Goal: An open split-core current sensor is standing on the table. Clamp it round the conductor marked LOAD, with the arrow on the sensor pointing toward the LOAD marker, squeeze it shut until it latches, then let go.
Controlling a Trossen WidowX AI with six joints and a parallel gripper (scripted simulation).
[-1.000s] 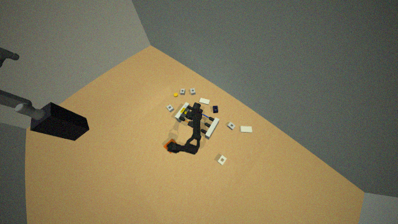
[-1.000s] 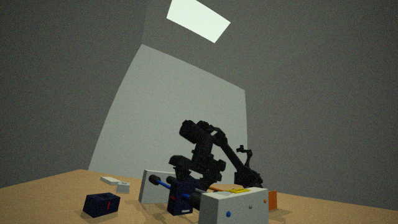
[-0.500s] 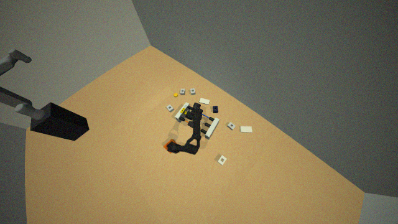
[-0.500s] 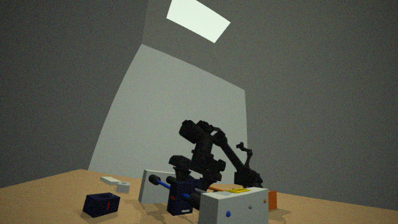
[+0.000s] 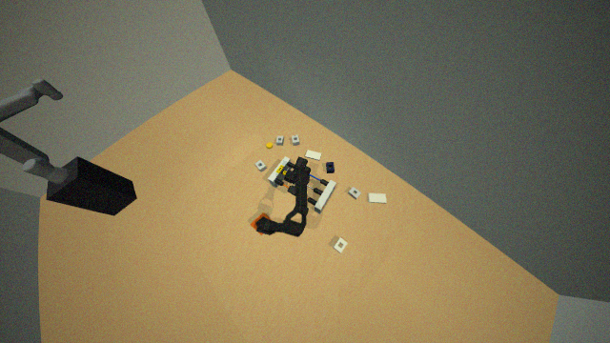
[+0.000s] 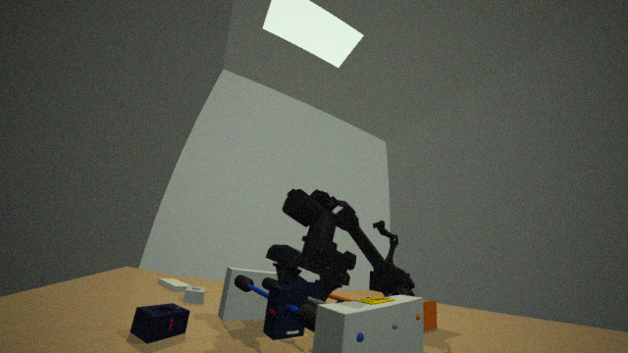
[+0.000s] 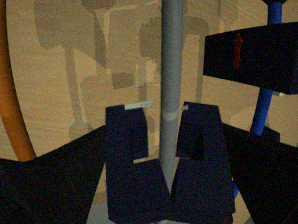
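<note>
My gripper (image 7: pixel 162 129) (image 6: pixel 295 285) (image 5: pixel 296 175) is shut on the dark blue split-core sensor (image 7: pixel 136 183) (image 6: pixel 281 316). In the wrist view the sensor's two halves stand on either side of the grey conductor (image 7: pixel 172 43), with a narrow gap between them at the top. An orange conductor (image 7: pixel 13 96) (image 6: pixel 343 297) runs to its left and a blue conductor (image 7: pixel 265 111) (image 6: pixel 256 290) to its right. All three span two white end blocks (image 5: pixel 325 196) (image 6: pixel 373 326). A yellow label (image 6: pixel 375 300) (image 5: pixel 280 169) lies on top of the near block. The arrow on the held sensor is hidden.
A second dark blue sensor with a red arrow (image 6: pixel 159 321) (image 5: pixel 330 167) (image 7: pixel 246 56) sits on the table beside the rig. Small grey cubes (image 5: pixel 354 192) (image 5: pixel 260 165), white plates (image 5: pixel 377 197) (image 5: pixel 313 154) and a yellow disc (image 5: pixel 269 145) lie around it. The arm's orange base (image 5: pixel 258 222) is in front.
</note>
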